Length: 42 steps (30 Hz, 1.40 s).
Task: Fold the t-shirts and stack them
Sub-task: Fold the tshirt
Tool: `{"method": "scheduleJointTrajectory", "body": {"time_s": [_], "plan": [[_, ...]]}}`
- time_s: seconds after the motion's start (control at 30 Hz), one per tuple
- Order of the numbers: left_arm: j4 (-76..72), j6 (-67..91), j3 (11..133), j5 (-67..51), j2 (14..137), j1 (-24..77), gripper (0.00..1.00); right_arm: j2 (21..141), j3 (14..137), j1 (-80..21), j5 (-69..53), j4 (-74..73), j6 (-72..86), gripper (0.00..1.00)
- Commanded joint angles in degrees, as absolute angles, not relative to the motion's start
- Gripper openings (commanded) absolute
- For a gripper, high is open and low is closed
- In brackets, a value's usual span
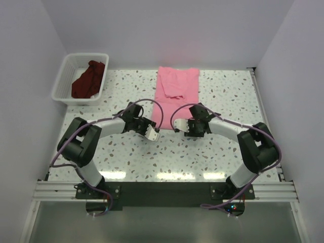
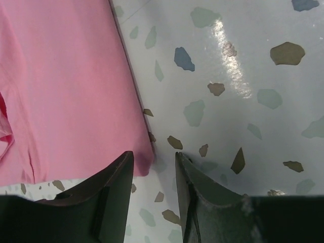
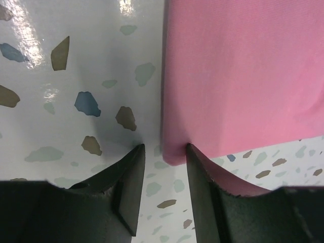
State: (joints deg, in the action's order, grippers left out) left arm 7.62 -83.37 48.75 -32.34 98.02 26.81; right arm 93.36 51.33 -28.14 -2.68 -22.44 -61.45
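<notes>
Gleaming speckled table (image 1: 228, 96), white walls (image 1: 167, 30); left gripper (image 2: 153, 158), right gripper (image 3: 164, 148) parted at pink t-shirt (image 1: 174, 93)

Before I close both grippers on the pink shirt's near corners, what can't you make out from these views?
- Top view: the near hem of the pink t-shirt is hidden behind the left gripper and right gripper.
- Wrist views: how many cloth layers lie at each corner; frame edges crop the rest.
- Maroon t-shirt: bunched, its underside hidden by the basket.
</notes>
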Motion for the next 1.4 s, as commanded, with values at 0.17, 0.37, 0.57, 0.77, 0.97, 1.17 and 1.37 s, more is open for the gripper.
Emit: {"method": "scheduleJointTrajectory", "body": {"time_s": [0.17,0.37,0.57,0.77,0.97,1.17,1.37], "plan": [[6.7,-85.0,51.4,-30.1,102.4,27.2,0.39,96.0,49.3,-28.3,-1.3,-18.9,-63.4,0.33],[9.2,-82.3,54.5,-30.7,103.1,27.2,0.00,96.8,51.1,-28.3,-0.6,-19.2,-62.4,0.00],[15.5,-73.2,59.2,-34.3,98.3,26.4,0.00,93.7,58.1,-25.7,-5.0,-27.1,-58.9,0.00],[24.1,-65.1,67.8,-35.2,96.8,25.0,0.00,90.4,65.4,-22.8,-7.6,-34.5,-57.7,0.00],[23.9,-61.1,69.4,-35.7,94.0,24.3,0.00,88.8,70.0,-22.2,-9.1,-40.4,-57.3,0.00],[31.5,-62.7,65.2,-37.0,87.7,27.8,0.00,81.1,67.2,-24.0,-10.6,-48.6,-57.3,0.00],[45.3,-61.9,61.6,-43.7,78.5,29.3,0.00,70.2,65.7,-26.3,-16.2,-63.4,-55.4,0.00]]}}
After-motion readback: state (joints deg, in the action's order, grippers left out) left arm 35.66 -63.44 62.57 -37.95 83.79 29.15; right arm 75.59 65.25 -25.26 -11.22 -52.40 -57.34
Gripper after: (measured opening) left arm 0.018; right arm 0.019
